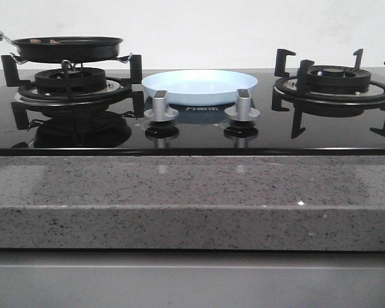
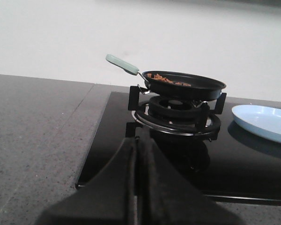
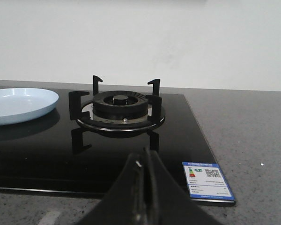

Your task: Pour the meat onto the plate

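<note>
Meat [image 1: 46, 41] sat in a black frying pan [image 1: 67, 48] on the left burner [image 1: 70, 82] of a glass cooktop [image 1: 192, 131] in the front view, only a few orange-brown pieces showing above the pan's rim. A pale-blue plate [image 1: 200, 85] lay empty at the middle of the cooktop, just behind two silver knobs [image 1: 161, 106], with the right burner [image 1: 333, 82] bare beyond it; neither arm appeared in this view. From the left wrist, the left gripper [image 2: 138, 154] hung over the near edge of the cooktop with its black fingers pressed together on nothing, the pan and its meat [image 2: 166, 79] standing well apart beyond the fingertips, the pan's pale-green handle [image 2: 122, 64] angled up toward the granite counter [image 2: 37, 136] side and the plate [image 2: 262, 122] off to the other side. From the right wrist, the right gripper [image 3: 145, 168] likewise had its fingers closed together and empty, poised at the cooktop's front edge near a blue energy label [image 3: 207, 180], facing the bare burner [image 3: 119, 108], with the plate [image 3: 18, 104] lying well apart from the fingertips.
</note>
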Tool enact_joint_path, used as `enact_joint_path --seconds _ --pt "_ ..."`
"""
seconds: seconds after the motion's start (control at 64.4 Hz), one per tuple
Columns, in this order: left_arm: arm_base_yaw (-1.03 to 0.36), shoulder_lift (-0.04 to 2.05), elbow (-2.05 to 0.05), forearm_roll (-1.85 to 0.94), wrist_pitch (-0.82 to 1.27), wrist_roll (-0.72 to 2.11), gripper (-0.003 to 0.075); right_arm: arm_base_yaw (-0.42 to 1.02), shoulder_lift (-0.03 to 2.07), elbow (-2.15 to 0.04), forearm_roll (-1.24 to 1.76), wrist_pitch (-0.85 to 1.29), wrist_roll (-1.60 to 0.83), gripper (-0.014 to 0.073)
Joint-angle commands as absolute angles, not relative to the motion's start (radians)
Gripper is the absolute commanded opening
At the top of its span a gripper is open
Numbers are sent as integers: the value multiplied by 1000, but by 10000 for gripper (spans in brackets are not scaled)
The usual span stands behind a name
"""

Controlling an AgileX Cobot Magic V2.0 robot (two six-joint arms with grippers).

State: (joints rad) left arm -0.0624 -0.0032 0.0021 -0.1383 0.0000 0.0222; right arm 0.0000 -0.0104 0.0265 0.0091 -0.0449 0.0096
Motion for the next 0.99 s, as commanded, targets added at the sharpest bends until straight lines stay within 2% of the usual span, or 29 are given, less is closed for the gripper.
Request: enact_joint_path --seconds 0.0,0.124,0.466,0.807,0.978 --pt "-61 -19 -4 -142 -108 13 -20 -2 -27 16 0 -154 9 -120" --pt "-61 -19 -77 -156 -90 13 -20 -2 -27 -47 0 -111 9 -120" --pt "-61 35 -392 -158 144 13 -20 -2 79 -380 0 213 9 -120" --pt "-61 325 -676 -156 447 21 -20 -2 336 -654 0 527 9 -120" --pt "-61 446 -690 -176 453 21 -20 -2 437 -659 0 540 9 -120"
